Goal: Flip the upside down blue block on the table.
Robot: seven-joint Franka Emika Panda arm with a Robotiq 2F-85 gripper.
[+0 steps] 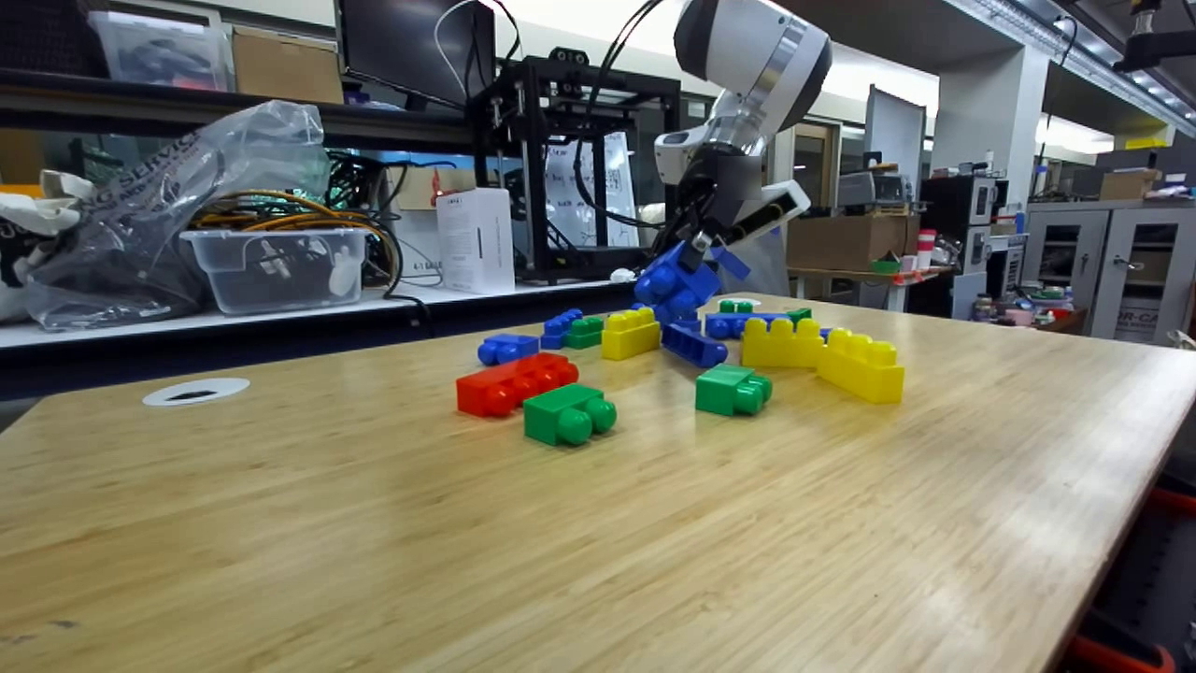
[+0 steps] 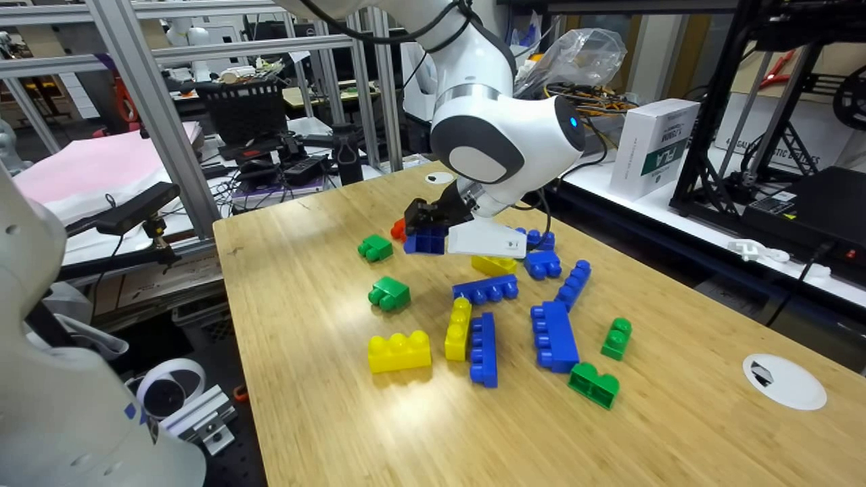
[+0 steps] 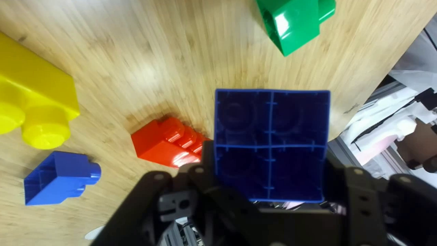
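Observation:
My gripper (image 3: 269,162) is shut on the blue block (image 3: 272,118), one finger on either side. In the wrist view the block's hollow, four-celled underside faces the camera. Its studs point away and are hidden there. An exterior view shows the block (image 2: 425,242) held off the table (image 2: 318,379), tilted onto its side with the hollow cells visible. Round studs on the block (image 1: 665,283) show in an exterior view, angled to the side and down. The gripper (image 2: 438,218) stands over the far half of the table, near the red brick (image 3: 167,143).
Loose bricks lie around beneath the arm: green bricks (image 1: 566,415), yellow bricks (image 2: 399,352), longer blue bricks (image 2: 555,336) and a small blue brick (image 3: 58,177). A shelf with a white box (image 1: 476,241) and a black frame (image 1: 598,168) runs along one table edge.

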